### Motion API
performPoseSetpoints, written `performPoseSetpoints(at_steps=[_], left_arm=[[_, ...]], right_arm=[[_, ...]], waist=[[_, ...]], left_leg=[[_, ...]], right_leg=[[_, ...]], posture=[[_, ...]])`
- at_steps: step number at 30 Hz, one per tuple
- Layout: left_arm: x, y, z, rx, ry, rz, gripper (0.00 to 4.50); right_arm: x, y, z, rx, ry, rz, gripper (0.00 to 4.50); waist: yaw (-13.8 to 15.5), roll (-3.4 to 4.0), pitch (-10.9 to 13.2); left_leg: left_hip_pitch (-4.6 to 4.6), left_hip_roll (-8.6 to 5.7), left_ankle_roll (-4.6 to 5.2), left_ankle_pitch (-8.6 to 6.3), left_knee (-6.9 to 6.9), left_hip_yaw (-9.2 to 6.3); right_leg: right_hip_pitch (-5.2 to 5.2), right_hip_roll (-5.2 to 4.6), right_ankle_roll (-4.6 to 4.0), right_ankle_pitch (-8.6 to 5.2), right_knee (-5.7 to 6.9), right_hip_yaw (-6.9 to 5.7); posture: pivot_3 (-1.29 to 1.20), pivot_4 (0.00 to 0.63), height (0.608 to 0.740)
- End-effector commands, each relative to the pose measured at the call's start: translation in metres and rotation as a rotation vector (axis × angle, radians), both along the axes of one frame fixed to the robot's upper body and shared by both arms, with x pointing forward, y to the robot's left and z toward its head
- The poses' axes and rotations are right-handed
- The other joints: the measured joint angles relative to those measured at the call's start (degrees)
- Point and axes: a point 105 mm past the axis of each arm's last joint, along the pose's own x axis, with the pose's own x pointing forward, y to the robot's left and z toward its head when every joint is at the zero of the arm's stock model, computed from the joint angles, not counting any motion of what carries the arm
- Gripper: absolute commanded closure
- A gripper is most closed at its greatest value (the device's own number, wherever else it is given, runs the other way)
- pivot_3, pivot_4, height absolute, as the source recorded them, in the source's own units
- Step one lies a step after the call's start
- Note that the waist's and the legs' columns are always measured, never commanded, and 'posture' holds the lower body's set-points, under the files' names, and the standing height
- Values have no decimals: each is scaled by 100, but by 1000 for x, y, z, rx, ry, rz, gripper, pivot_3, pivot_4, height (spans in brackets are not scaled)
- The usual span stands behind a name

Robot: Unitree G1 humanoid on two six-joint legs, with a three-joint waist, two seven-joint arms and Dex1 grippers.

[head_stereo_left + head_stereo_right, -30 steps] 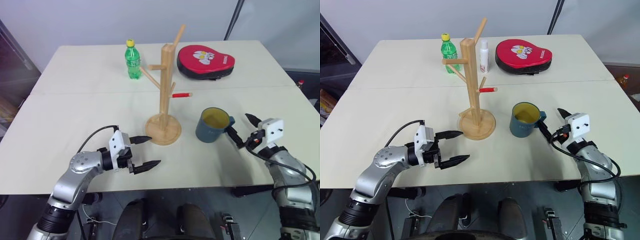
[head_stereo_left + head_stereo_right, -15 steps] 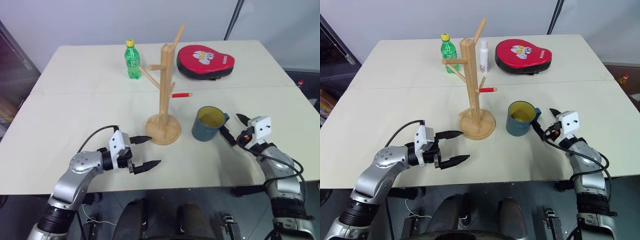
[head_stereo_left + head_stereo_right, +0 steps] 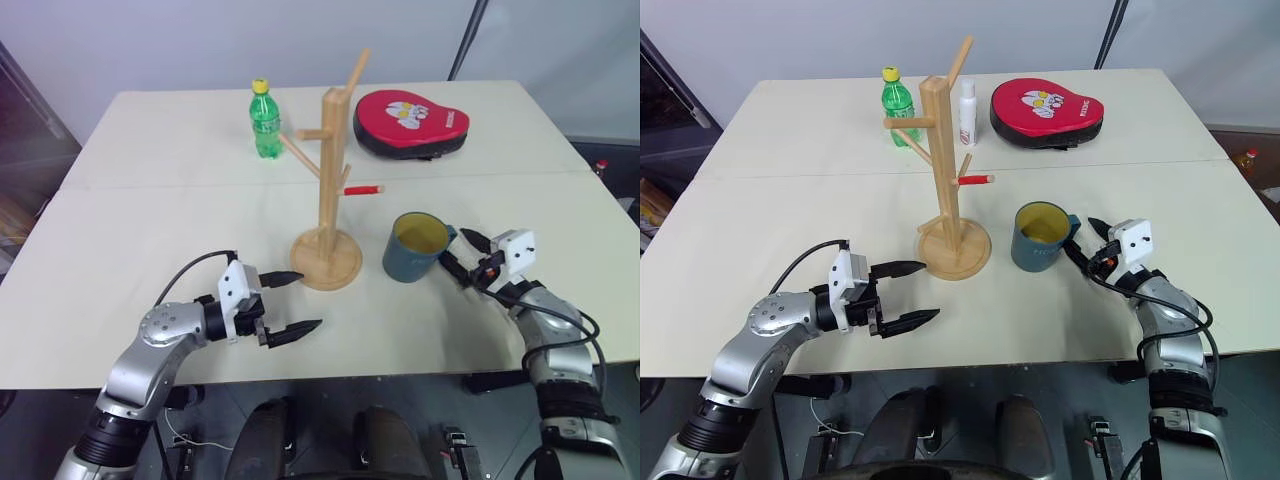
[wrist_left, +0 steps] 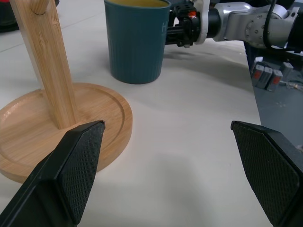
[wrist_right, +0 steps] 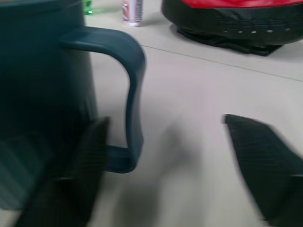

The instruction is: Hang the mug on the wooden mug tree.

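The mug [image 3: 1042,238] stands upright on the table [image 3: 790,210], just beside the round base of the wooden mug tree [image 3: 950,170], on its right; its handle [image 5: 124,90] points away from the tree, toward the right gripper [image 3: 1086,247]. That gripper lies level and is much the nearer one; its fingers are apart, one inside the loop of the handle and one outside, not yet pressed on it. The left gripper [image 3: 287,303] hovers wide open in front of the tree base, holding nothing. The right wrist view shows the finger [image 5: 83,161] in the loop, which the head views do not make clear; the left wrist view shows the mug's plain side.
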Motion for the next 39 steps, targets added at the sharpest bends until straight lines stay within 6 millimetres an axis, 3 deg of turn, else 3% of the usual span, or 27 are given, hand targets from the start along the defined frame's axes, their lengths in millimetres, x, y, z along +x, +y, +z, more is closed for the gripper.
performPoseSetpoints(at_steps=[1, 4, 10, 14, 19, 23, 27, 33, 39], left_arm=[[-3, -3, 10, -3, -47, -15, 0], [-2, -2, 10, -2, -47, -12, 0], [-2, 0, 9, 3, -46, -4, 0], [2, 6, 10, 2, -57, 33, 0], [12, 20, 14, -17, -67, 96, 0], [19, 25, 22, -45, -92, 108, 0], [20, 24, 37, -90, -121, 80, 0], [13, 22, 80, -174, -132, -9, 0], [8, 17, 93, -153, -151, -47, 0]], right_arm=[[0, 4, 12, 33, -49, 37, 2857], [-2, 7, 12, 44, -50, 50, 4470], [-8, 8, 15, 37, -71, 48, 4470], [-20, 5, 32, -98, -142, 9, 4470], [-56, 38, 65, -370, -257, 139, 4470], [-69, 68, 91, -487, -341, 230, 4470], [-71, 82, 110, -552, -390, 272, 4470], [-65, 99, 134, -607, -424, 330, 4470], [-54, 103, 145, -632, -419, 354, 4470]], waist=[[0, 0, 0], [2, 0, 0], [3, 0, 0], [7, 1, 1], [8, 2, 1], [8, 1, 1], [24, -2, 2], [14, -11, 8], [9, -12, 8]], left_leg=[[0, 0, 0, 0, 0, 0], [0, 0, 0, 0, 0, 0], [0, 1, 0, 0, 1, 0], [-1, 1, 0, 0, 0, -1], [-2, 1, -1, 0, -1, -1], [1, 11, -2, -1, 1, 0], [-2, 15, -2, -1, 5, 0], [-5, 19, -2, -1, 4, -1], [-5, 17, -2, -1, 4, 1]], right_leg=[[0, 0, 0, 0, 0, 0], [0, 0, 0, 0, 0, 0], [0, -5, 0, 0, 0, 1], [-1, -11, 0, 0, 0, 1], [-4, -14, 0, 0, 0, 0], [-4, -5, -3, 1, 0, 1], [-3, -3, -5, 1, -5, 1], [-5, -3, -6, 1, -7, 1], [-4, 0, -7, 2, -9, 1]], posture=[[0, 150, 740], [0, 150, 740], [0, 150, 740], [0, 150, 740], [0, 150, 740], [0, 150, 740], [0, 150, 740], [0, 150, 740], [0, 150, 740]])
